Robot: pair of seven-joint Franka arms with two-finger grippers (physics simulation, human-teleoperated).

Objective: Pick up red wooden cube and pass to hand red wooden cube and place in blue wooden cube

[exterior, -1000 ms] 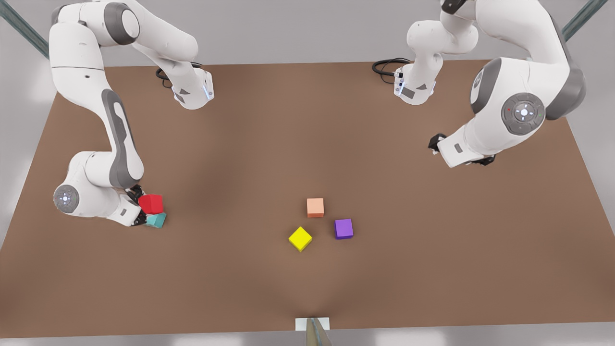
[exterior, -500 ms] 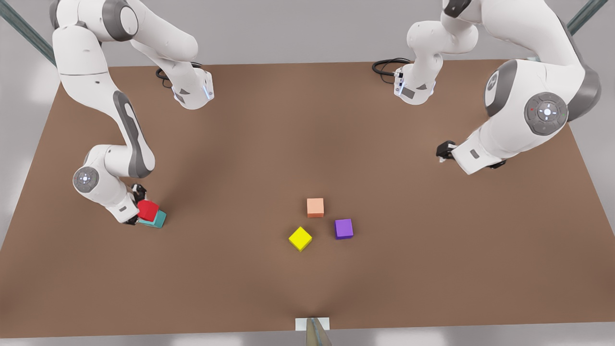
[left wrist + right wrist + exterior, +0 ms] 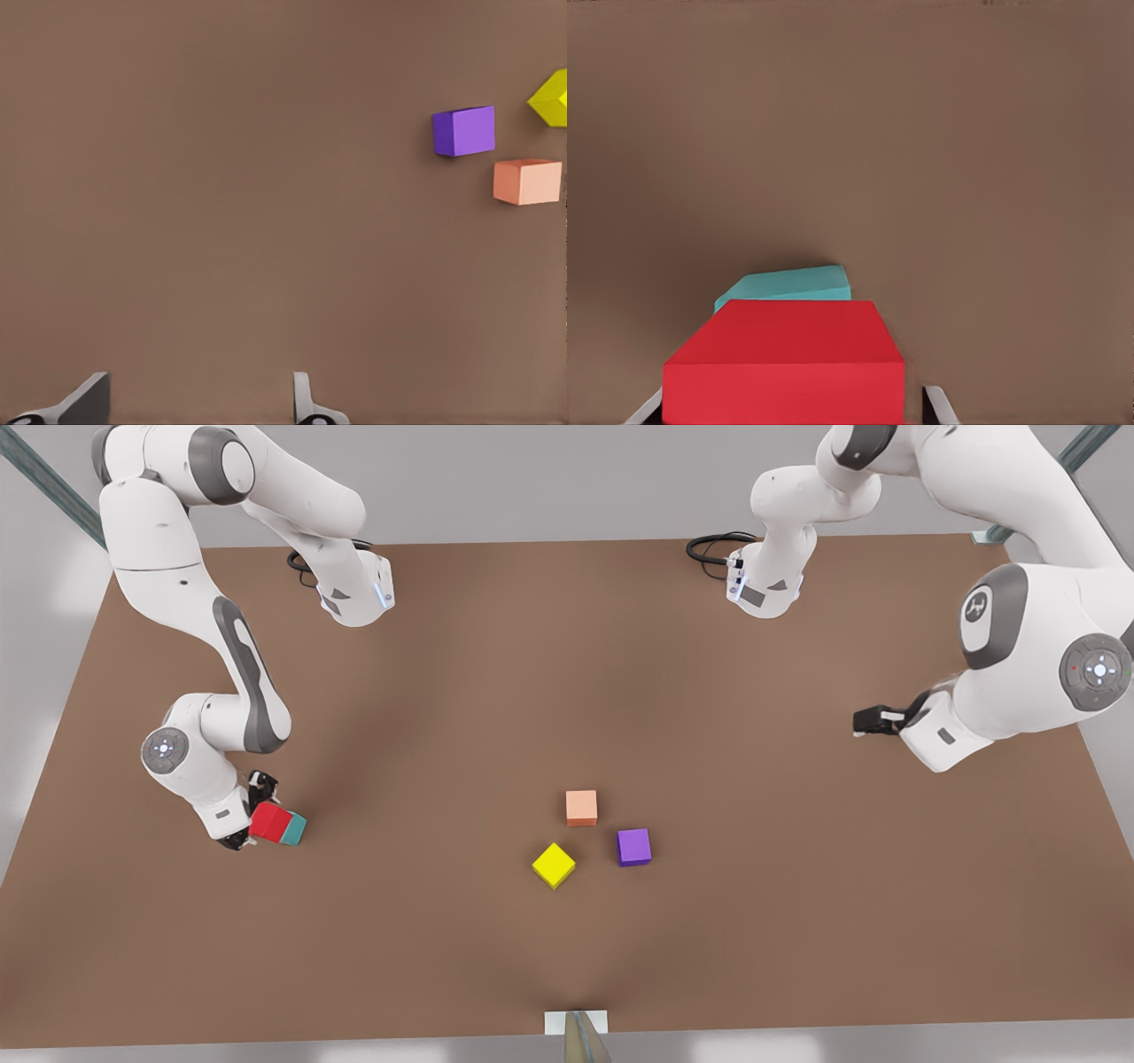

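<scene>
The red wooden cube [image 3: 268,822] [image 3: 784,365] sits tilted in my right gripper [image 3: 251,812] [image 3: 788,416], which is open around it low over the table at the front view's left. The blue wooden cube [image 3: 294,829] [image 3: 790,285], teal in colour, lies on the table right beside the red one and partly behind it; the two look to be touching. My left gripper [image 3: 866,720] [image 3: 199,409], the black hand, hangs open and holds nothing, far off at the front view's right.
A salmon-orange cube [image 3: 581,807] [image 3: 527,181], a purple cube [image 3: 633,846] [image 3: 463,130] and a yellow cube [image 3: 554,864] [image 3: 551,97] lie near the middle of the brown table [image 3: 567,691]. Both arm bases stand at the far edge.
The right gripper has tilted and carried the red cube down beside the teal cube. The left arm has drawn back toward the front view's right.
</scene>
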